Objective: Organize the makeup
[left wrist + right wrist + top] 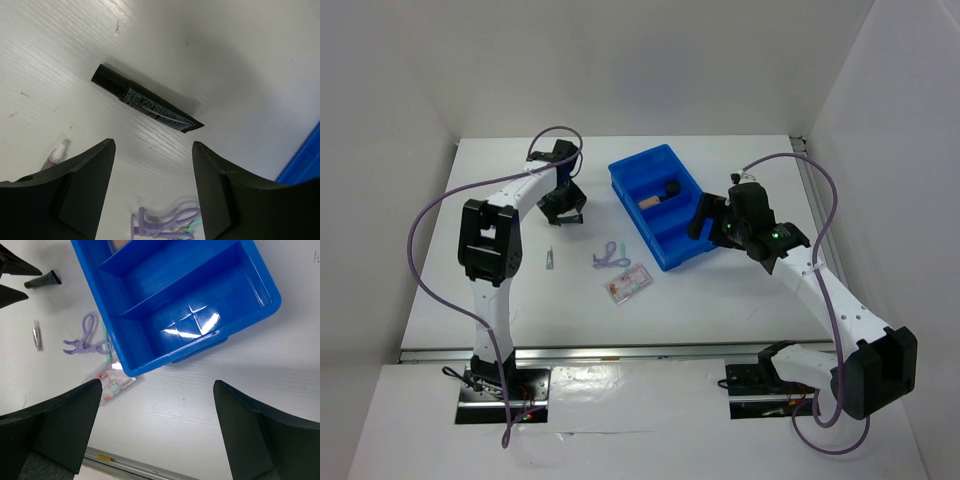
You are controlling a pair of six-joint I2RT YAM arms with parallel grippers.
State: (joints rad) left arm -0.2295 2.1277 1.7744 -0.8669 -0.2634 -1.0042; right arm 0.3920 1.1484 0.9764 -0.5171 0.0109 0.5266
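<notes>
Tube ahead of L jaws
We've L jaws spread, empty; black tube [145, 104] flat on surface [240, 60] at 12, long axis 10-to-4, cap [106, 77] at 10. R jaws spread, well apart.

Tray [200, 290] bright blue w/ white glare patches; table [740, 290] white w/ faint fine ribbing & a few dark specks. Tube [145, 104] glossy black w/ a panel of tiny pale print; bottle [660, 195] beige w/ black cap; tool [86, 337] lilac; packet [627, 284] clear over pink-red & white print; piece [54, 157] silver-white w/ reddish lettering. Left arm [505, 215] & right arm [830, 300] white w/ black joints, cables [440, 205] purple, LEDs [775, 235] green on right arm; left gripper [152, 150] & right gripper [157, 390] matte black.
</notes>
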